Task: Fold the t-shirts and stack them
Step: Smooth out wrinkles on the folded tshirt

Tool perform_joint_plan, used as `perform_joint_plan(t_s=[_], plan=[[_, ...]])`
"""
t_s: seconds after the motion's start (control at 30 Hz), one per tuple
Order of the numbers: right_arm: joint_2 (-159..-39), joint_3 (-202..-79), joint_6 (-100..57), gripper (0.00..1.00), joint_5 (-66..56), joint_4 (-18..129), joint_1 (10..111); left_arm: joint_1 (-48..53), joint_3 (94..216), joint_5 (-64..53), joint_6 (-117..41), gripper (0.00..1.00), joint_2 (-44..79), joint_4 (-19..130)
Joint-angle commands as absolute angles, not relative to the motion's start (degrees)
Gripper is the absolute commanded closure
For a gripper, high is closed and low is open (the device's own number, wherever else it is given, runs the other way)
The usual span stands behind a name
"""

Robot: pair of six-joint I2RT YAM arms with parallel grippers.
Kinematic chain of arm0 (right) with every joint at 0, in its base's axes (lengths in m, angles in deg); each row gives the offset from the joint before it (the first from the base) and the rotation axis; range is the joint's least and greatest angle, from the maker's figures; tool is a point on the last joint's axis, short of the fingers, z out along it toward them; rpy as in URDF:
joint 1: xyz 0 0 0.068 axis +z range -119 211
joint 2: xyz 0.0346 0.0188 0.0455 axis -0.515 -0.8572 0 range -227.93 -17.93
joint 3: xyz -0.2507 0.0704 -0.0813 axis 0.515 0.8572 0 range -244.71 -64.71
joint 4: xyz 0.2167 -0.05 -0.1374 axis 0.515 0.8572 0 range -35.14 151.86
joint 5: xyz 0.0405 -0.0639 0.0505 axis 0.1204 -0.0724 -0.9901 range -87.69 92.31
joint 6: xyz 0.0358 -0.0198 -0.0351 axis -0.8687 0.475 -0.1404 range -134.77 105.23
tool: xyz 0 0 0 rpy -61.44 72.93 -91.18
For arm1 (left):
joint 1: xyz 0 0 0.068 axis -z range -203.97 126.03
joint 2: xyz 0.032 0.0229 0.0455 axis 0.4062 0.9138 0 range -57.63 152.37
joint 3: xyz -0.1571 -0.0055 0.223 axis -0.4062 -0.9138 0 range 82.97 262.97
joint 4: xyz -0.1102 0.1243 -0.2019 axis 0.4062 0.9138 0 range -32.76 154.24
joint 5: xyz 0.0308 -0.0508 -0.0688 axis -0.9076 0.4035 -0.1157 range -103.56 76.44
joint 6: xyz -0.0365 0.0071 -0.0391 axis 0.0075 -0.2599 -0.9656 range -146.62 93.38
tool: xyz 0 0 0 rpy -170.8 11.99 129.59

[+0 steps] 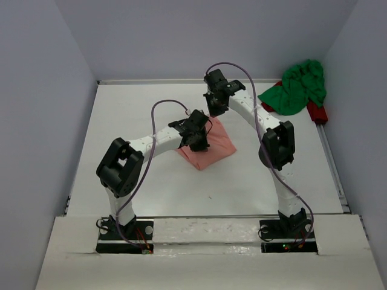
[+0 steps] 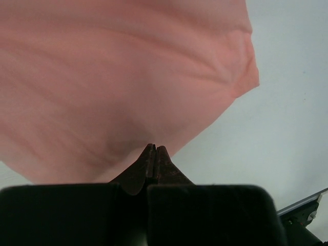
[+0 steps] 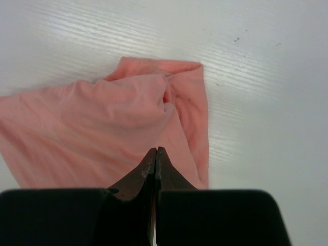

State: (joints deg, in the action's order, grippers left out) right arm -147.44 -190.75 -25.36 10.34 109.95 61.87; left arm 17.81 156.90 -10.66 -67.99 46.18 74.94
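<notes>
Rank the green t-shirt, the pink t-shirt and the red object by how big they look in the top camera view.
Largest: green t-shirt and pink t-shirt, about alike; the arms hide part of the pink one, so unranked.
Smallest: red object.

**No readable writing**

No word, label, brand mark or number can be read in any of the views. The pink t-shirt (image 1: 211, 148) and the green t-shirt (image 1: 299, 87) show plain cloth. The table (image 1: 151, 193) shows only a bare white top.
</notes>
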Motion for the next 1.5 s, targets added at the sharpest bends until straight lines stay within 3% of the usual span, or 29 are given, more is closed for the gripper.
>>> perform_joint_plan(t_s=[0.0, 0.77, 1.47], plan=[[-150.1, -196.5, -23.8, 1.0, 5.7, 111.0, 61.3, 16.6, 155.5, -9.5, -67.3, 1.0, 46.1, 73.6], [-160.8, -199.4, -23.7, 1.0, 2.7, 110.7, 60.3, 14.4, 151.8, -6.4, -66.4, 1.0, 48.7, 71.7], [-164.0, -196.0, -26.7, 1.0, 7.1, 111.1, 55.0, 15.0, 132.9, -5.6, -69.9, 1.0, 37.6, 68.3]])
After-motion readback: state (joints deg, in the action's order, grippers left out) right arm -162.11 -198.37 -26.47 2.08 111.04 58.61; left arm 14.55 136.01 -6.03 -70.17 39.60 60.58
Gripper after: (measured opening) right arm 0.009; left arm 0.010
